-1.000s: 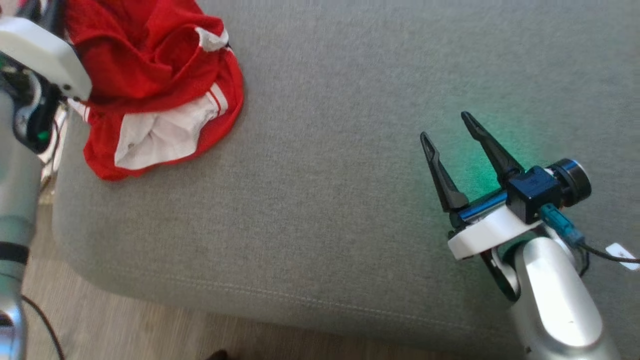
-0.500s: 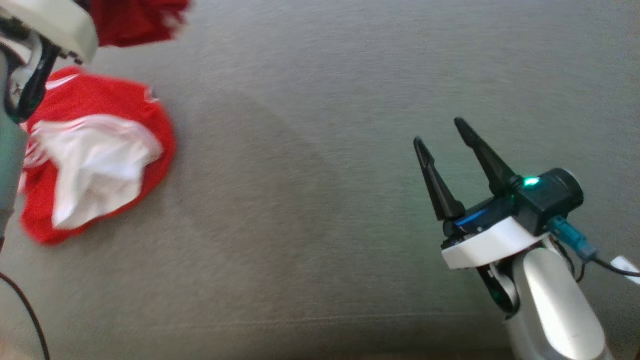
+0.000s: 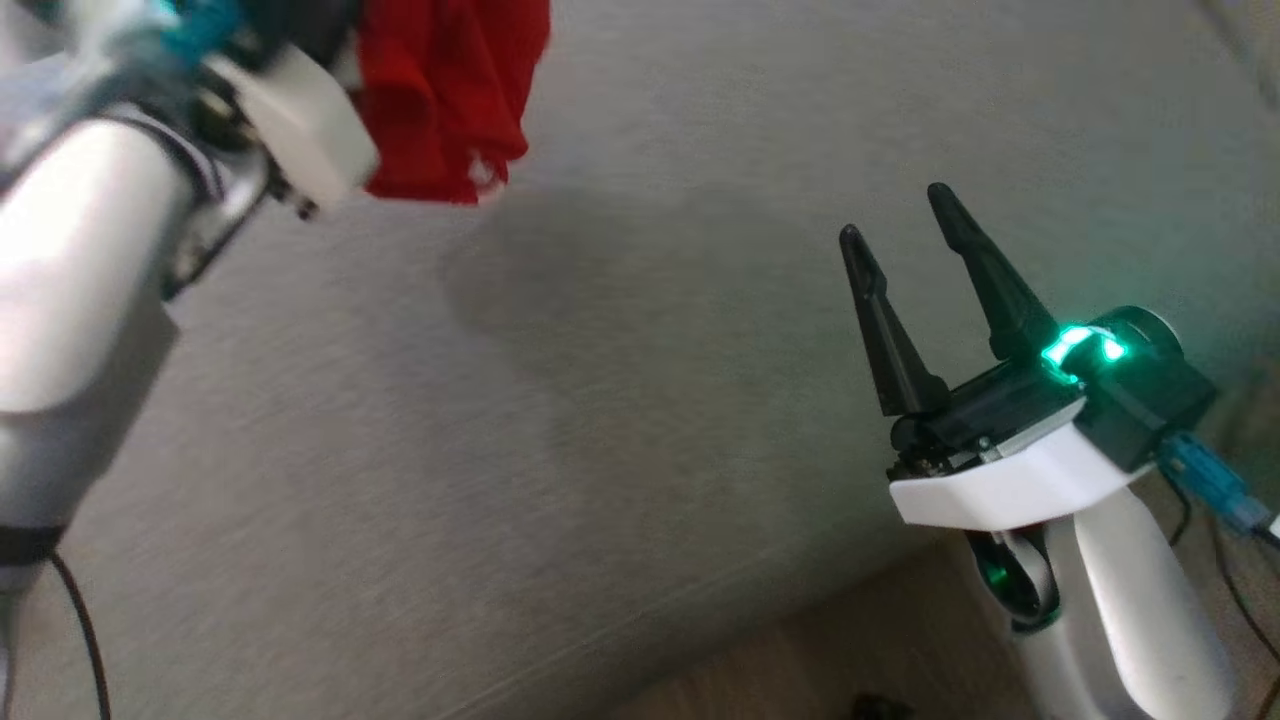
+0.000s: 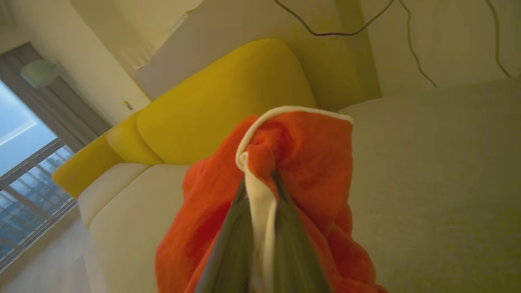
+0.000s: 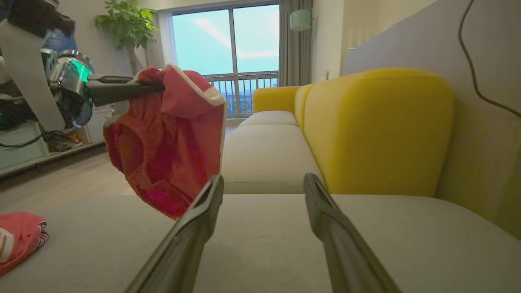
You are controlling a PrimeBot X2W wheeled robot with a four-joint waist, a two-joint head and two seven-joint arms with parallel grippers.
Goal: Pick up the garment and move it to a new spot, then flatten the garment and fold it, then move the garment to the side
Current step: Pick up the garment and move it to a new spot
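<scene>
The red garment (image 3: 440, 100) with white trim hangs bunched in the air above the grey cushion (image 3: 640, 420), casting a shadow on it. My left gripper (image 4: 260, 179) is shut on the garment (image 4: 309, 162), pinching a white-edged fold between its fingers. In the right wrist view the left gripper (image 5: 160, 85) reaches in from the left and the garment (image 5: 171, 138) droops below it. My right gripper (image 3: 897, 215) stands open over the cushion at the right with nothing between its fingers; the garment hangs just ahead and left of the gripper (image 5: 263, 179).
A second red and white cloth (image 5: 18, 236) lies on the cushion at far left. A yellow backrest (image 5: 378, 130) runs along the right. The cushion's front edge meets wooden floor (image 3: 850, 640). A window (image 5: 228, 53) and plant (image 5: 126, 24) stand beyond.
The head camera has swung. My left gripper has lifted the red garment off the pile on the cushion and holds it in the air. The right gripper stays open.
</scene>
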